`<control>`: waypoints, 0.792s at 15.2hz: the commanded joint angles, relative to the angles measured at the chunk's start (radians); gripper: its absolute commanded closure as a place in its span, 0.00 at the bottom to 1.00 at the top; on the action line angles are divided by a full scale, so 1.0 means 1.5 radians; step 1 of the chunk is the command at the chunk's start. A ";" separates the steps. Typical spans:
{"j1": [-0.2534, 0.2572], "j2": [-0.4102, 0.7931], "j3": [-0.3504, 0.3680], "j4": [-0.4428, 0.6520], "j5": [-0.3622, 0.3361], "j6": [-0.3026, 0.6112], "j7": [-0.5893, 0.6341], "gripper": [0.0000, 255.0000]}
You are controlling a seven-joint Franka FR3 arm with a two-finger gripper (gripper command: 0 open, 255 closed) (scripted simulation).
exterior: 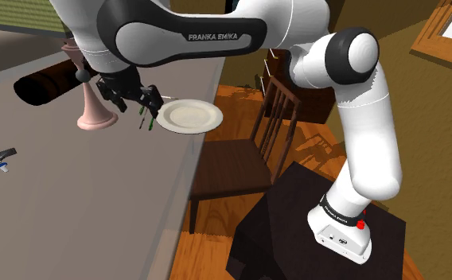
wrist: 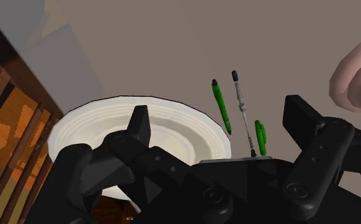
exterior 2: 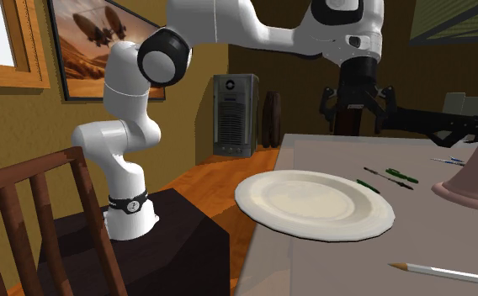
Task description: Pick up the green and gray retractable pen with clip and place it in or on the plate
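The pen (wrist: 243, 116), a thin gray shaft with a short green piece alongside it, lies flat on the gray counter (exterior: 73, 207). It sits right of centre in the wrist view, and I cannot tell whether the green piece is its clip. A 2nd, all-green pen (wrist: 221, 107) lies parallel to it, between it and the plate (wrist: 77, 124), close to the plate's rim. In the second exterior view, the pen (exterior 2: 397, 176) sits right of centre, just beyond the cream plate (exterior 2: 313, 202), with the green pen (exterior 2: 369, 184) nearer the plate.

In the shoulder view the black jaws hang over the pen (exterior: 144, 121) in the upper left. They are spread wide, holding nothing and clear of the pen.

The plate (exterior: 188, 117) sits near the counter's edge, with nothing on it. A pink pedestal base (exterior: 97, 119) stands on the far side of the pens from the plate. A white pointed pencil (exterior 2: 448, 272) lies in the lower right of the second exterior view. A wooden chair (exterior: 248, 159) stands beside the counter, next to the dark stand (exterior: 296, 231).
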 commanded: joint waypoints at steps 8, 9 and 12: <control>-0.004 0.000 0.000 -0.006 0.000 0.006 0.001 1.00; -0.004 0.000 0.000 -0.006 0.000 0.006 0.001 1.00; -0.004 0.000 0.000 -0.006 0.000 0.006 0.001 1.00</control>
